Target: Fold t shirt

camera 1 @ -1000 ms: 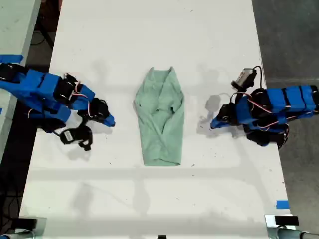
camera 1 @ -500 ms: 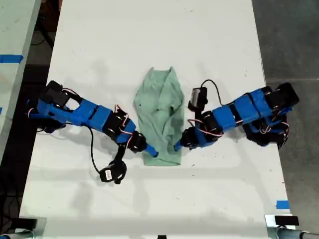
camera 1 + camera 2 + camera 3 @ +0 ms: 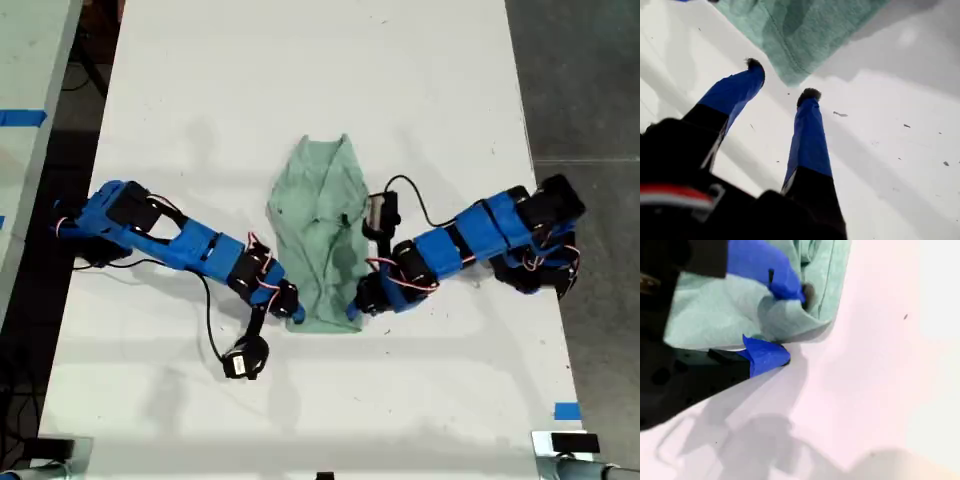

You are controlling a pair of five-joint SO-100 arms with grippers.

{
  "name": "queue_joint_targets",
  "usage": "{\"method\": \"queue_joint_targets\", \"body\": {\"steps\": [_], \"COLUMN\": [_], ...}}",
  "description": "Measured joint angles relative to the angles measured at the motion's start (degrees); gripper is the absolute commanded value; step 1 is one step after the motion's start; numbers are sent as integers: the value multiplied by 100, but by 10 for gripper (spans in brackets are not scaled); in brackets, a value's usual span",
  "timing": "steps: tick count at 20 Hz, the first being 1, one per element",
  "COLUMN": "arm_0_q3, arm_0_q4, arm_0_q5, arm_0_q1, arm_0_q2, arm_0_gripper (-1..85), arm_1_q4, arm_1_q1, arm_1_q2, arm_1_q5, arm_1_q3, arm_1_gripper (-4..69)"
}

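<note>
In the exterior view the t shirt (image 3: 320, 235) lies mid-table (image 3: 200, 80), its long axis running from 12 to 6 o'clock, the pointed end at 12 and the straight edge at 6. One arm (image 3: 180, 240) reaches in from 9 o'clock and another (image 3: 470, 240) from 3 o'clock, each tip at a 6 o'clock corner; which is first cannot be told. In the first wrist view the first gripper (image 3: 782, 80) is spread, its tips just short of the shirt's (image 3: 805, 25) corner, so closing here could catch nothing, or only the top layer. In the second wrist view the second gripper (image 3: 792, 324) straddles a bunched fold of the shirt (image 3: 715, 310); whether it bites cannot be told. Unequal holds would likely skew the fold off the long axis.
</note>
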Motion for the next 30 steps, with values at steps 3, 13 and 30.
{"method": "queue_joint_targets", "body": {"steps": [3, 13, 30], "arm_0_q3": [0, 0, 18], "arm_0_q4": [0, 0, -44], "arm_0_q5": [-53, -53, -237], "arm_0_q1": [0, 0, 352], "arm_0_q2": [26, 26, 149], "arm_0_gripper": [-1, -1, -1], "arm_1_q4": [-70, -211, 272], "arm_1_q1": [-88, -123, -255], "arm_1_q2": [-308, -1635, -2039], "arm_1_q5": [0, 105, 316], "arm_1_q3": [-264, -967, -2092], "arm_1_gripper": [124, 257, 5]}}
